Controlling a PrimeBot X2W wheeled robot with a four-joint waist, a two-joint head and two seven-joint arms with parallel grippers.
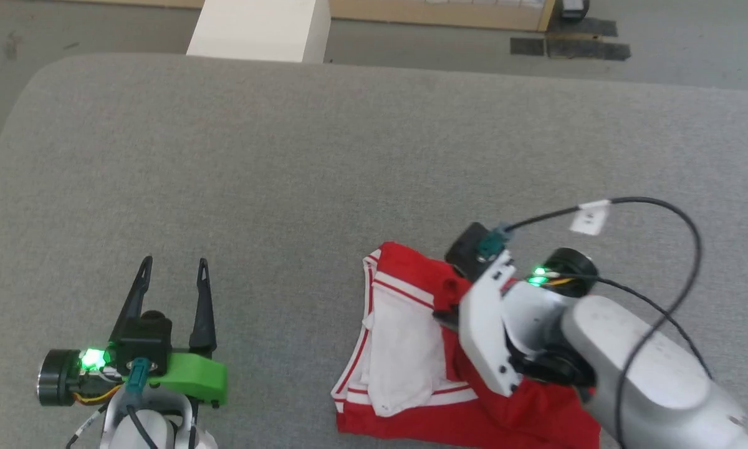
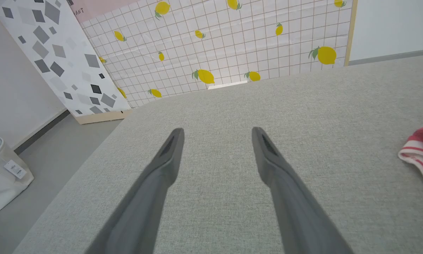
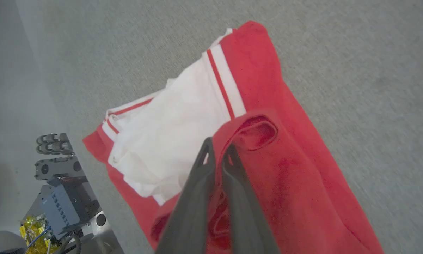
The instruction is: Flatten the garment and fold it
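The garment (image 1: 411, 349) lies bunched at the near right of the grey padded surface (image 1: 287, 156), red with a white sleeve and red-white striped trim on top. My right gripper (image 1: 449, 315) comes down on it from the right. In the right wrist view its fingers (image 3: 218, 148) are shut on a raised fold of the garment's red cloth (image 3: 296, 158). My left gripper (image 1: 175, 265) stands open over bare surface at the near left, well apart from the garment. Nothing sits between its fingers (image 2: 217, 132), and a striped corner of the garment (image 2: 421, 148) shows at the right edge.
A white box (image 1: 258, 28) stands on the floor beyond the far edge. A lemon-patterned panel (image 2: 232, 42) is beyond the far edge too, and a white bag (image 2: 0, 173) is off the left side. The right arm's cable (image 1: 661, 206) loops above the surface. Bare grey surface spreads to the left and far side.
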